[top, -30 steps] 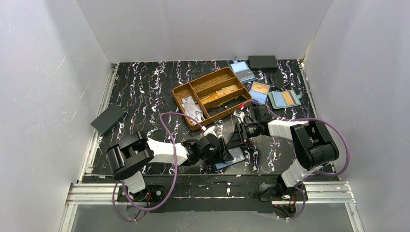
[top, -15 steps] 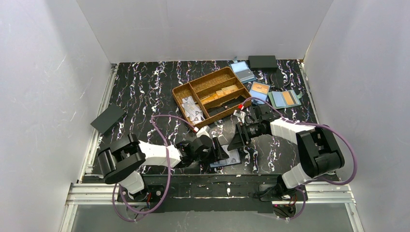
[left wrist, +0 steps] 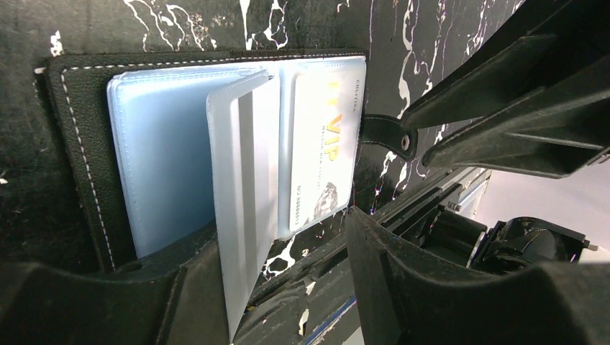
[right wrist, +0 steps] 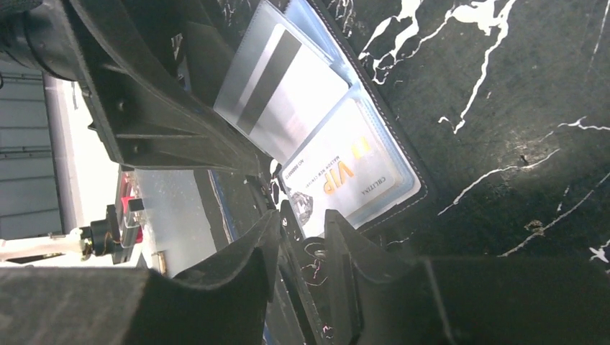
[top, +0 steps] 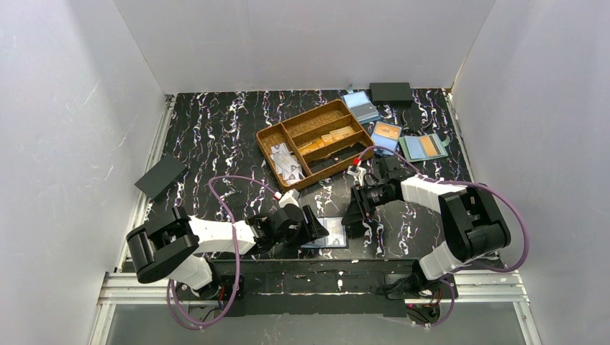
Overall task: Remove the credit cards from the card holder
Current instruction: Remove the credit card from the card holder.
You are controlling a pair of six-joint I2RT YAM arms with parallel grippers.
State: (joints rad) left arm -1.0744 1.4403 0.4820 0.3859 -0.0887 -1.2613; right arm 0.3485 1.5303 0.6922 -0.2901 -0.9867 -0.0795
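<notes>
Left wrist: card holder (left wrist: pixel 171 159) under tool (left wrist: pixel 282 231)

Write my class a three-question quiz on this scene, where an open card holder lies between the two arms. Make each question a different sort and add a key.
1. Choose one: the gold word on the credit card lying in the card holder, in the pocket beside the snap tab, reads A) VIP, B) GOLD, C) BANK.
2. True or false: the card holder lies folded shut.
3. Fill in: the clear sleeve standing up from the holder's fold shows a card with a dark ____ running along it.

Key: 1 A; 2 false; 3 stripe.
</notes>
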